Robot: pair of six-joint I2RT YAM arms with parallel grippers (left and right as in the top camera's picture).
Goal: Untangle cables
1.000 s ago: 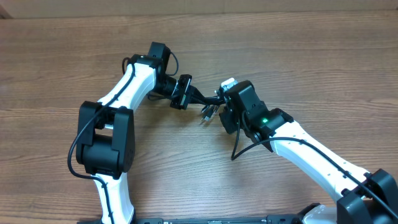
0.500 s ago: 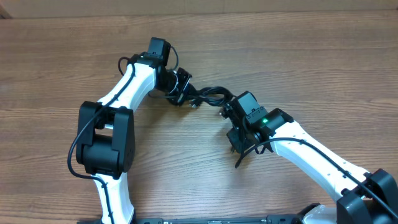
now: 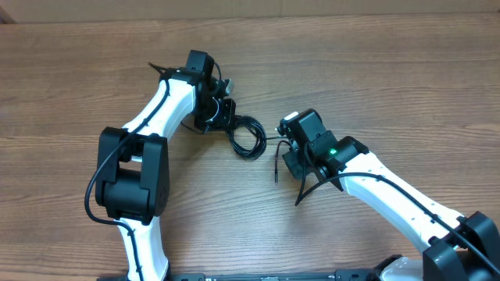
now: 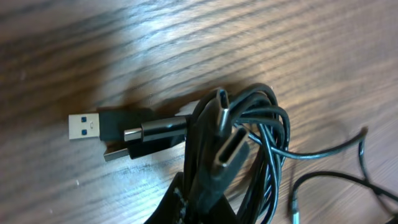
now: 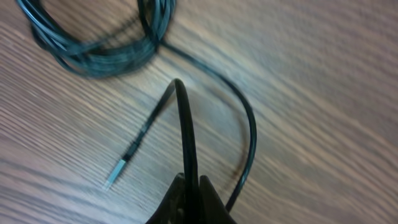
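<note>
Over the last second the 2 arms have drawn apart, and the bunch once stretched between them has split. The left end effector point(image 3: 221, 117) is clamped on the coil point(image 3: 248, 138), which lies on the tabletop point(image 3: 375, 70) just beside it. The right end effector point(image 3: 291, 147) is pinched tight on 1 cord point(image 5: 185, 124), its silver tip point(image 5: 115, 176) resting on the wood. Another strand point(image 5: 249, 118) seems to run from the coil toward it, so the cables are probably only partly freed.
</note>
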